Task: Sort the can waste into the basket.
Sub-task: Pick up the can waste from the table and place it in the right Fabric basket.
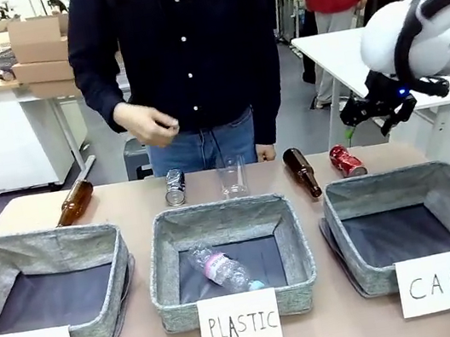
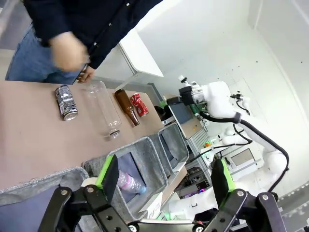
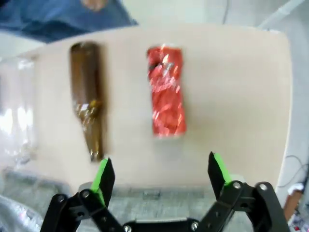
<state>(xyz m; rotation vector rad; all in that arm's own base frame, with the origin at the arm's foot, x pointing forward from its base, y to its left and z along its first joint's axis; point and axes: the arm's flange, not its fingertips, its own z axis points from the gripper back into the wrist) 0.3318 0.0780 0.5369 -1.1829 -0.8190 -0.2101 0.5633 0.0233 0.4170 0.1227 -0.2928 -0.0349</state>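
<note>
Beneath the grey woven-fabric rectangular basket (image 1: 357, 263) with the white "CAN" card spreads the light wooden table (image 1: 34, 216). Across the table from that basket and to its left stands a person (image 1: 179, 46) in a dark buttoned shirt and blue jeans. Left of that basket sit two similar grey ones, the nearer "PLASTIC" basket (image 1: 170, 303) and the farther "BOTTLE" basket (image 1: 114, 308). Above and beyond that basket's far rim hangs the right gripper (image 1: 369, 123), its green-padded fingers spread apart and holding nothing. Well to that basket's left, the left gripper (image 2: 166, 162) is likewise spread wide and empty. Just beyond the basket's far left corner lies a brown glass bottle (image 1: 301, 171). Beside the bottle, beyond the far rim, lies the dented red metal can (image 1: 347, 160) with white print, on the table and apart from the fingers. Well left of that basket, behind the "PLASTIC" one, lies the dark can (image 1: 175, 186) with silver ends.
</note>
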